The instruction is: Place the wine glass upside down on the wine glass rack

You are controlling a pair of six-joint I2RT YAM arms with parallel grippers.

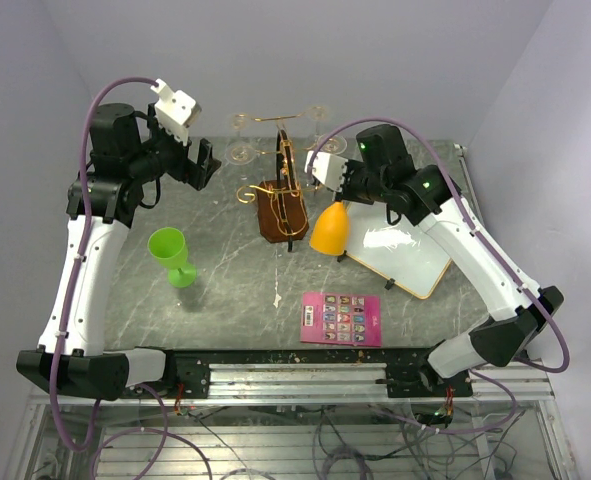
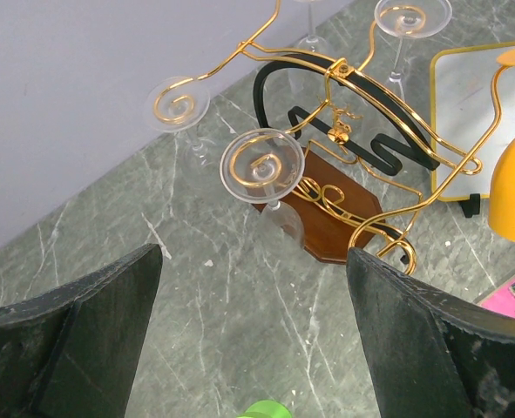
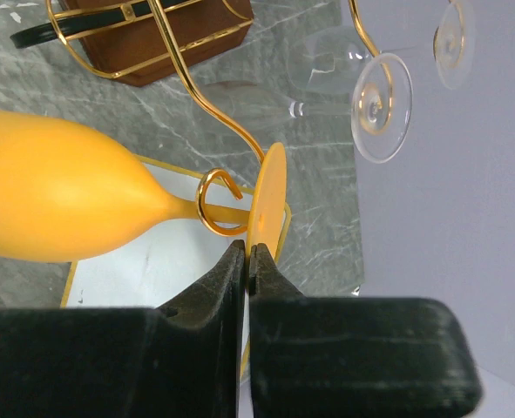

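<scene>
Starting at the left: holding the left claw [image 2: 253, 344] wide apart, high over the far-left corner of the bench [image 1: 235, 285], close to the left wall. Finding open room beneath it, down to a green glass [image 1: 172, 255] standing upright and well apart from everything else.

Coming to the middle: seeing the rack [image 1: 280, 215] standing toward the far edge on its brown block, gold arms curling out left and right in three pairs. Noting clear glasses [image 2: 262, 164] hanging foot-up on those arms, crowding the far side near the back wall.

Pinching the foot rim of the orange glass [image 1: 330, 230] in the right claw [image 3: 247, 259], fingers pressed together on the thin disc. Hanging that glass bowl-down just right of the rack's block, stem sitting inside the curled hook of a low right arm, bowl over the near-left edge of a white board [image 1: 405, 255].

Finding a pink card [image 1: 341, 318] lying flat near the front edge, with bare bench between it and the green glass.

Showing grey-green veined stone underneath. Closing in on three sides with pale lilac walls [image 1: 375, 60].
</scene>
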